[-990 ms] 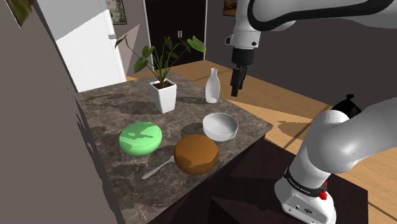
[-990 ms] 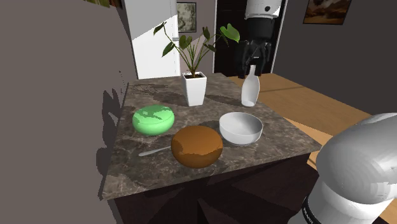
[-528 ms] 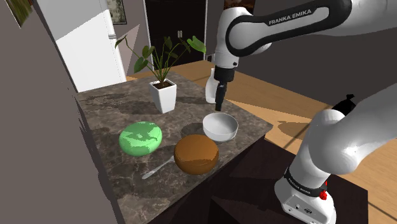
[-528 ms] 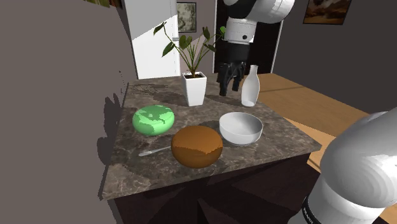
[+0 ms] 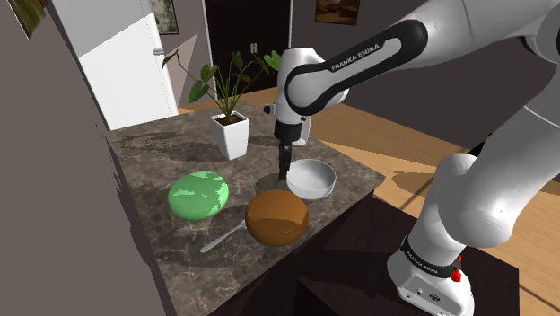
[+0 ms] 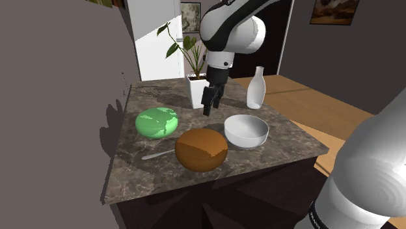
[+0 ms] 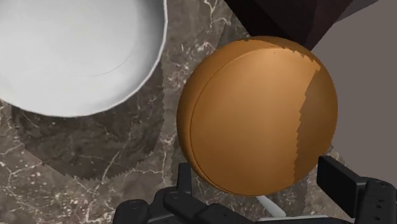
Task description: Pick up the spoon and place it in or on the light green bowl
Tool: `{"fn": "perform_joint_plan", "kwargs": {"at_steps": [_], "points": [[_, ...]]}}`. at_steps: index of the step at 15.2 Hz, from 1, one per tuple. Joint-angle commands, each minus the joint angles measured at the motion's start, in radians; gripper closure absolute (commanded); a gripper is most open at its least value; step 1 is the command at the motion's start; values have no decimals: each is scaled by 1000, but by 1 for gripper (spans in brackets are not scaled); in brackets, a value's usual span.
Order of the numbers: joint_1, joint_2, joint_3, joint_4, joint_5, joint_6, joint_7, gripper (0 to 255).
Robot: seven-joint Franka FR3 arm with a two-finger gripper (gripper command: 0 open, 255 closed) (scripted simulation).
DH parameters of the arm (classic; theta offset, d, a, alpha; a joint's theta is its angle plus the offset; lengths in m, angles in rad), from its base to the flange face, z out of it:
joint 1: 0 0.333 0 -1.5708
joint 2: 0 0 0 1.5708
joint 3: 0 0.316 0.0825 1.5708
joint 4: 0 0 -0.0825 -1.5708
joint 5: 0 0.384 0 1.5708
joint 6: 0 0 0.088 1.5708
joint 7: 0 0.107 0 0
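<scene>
A thin grey spoon (image 5: 222, 239) (image 6: 158, 155) lies on the dark marble table (image 5: 153, 153), its one end touching the orange-brown bowl (image 5: 277, 216) (image 6: 201, 149). The light green bowl (image 5: 198, 195) (image 6: 157, 122) sits just beyond the spoon. My black gripper (image 5: 284, 169) (image 6: 208, 104) hangs open above the table between the white bowl (image 5: 310, 179) and the plant pot, well away from the spoon. In the wrist view the open gripper (image 7: 264, 188) looks down on the orange-brown bowl (image 7: 254, 114), and a thin pale strip shows at that bowl's edge.
A potted plant in a white pot (image 5: 231, 135) (image 6: 198, 90) stands behind the gripper. A white bottle (image 6: 256, 88) stands at the table's far edge. The white bowl (image 6: 246, 131) (image 7: 76, 51) sits beside the orange-brown one. A wall borders the table on the shoulder view's left.
The arm has swung in from beyond the table's edge, past the bottle, and come down lower over the table between the plant pot and the white bowl. The bowls and the spoon have not moved.
</scene>
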Motion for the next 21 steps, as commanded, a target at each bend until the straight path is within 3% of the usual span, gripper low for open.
{"fn": "perform_joint_plan", "kwargs": {"at_steps": [1, 9, 17, 21], "points": [[23, 64, 4, 15, 23, 56, -52, 0], [101, 324, 51, 115, 123, 242, -249, 0], [148, 574, 130, 264, 186, 372, -421, 0], [151, 610, 137, 268, 194, 405, -427, 0]]}}
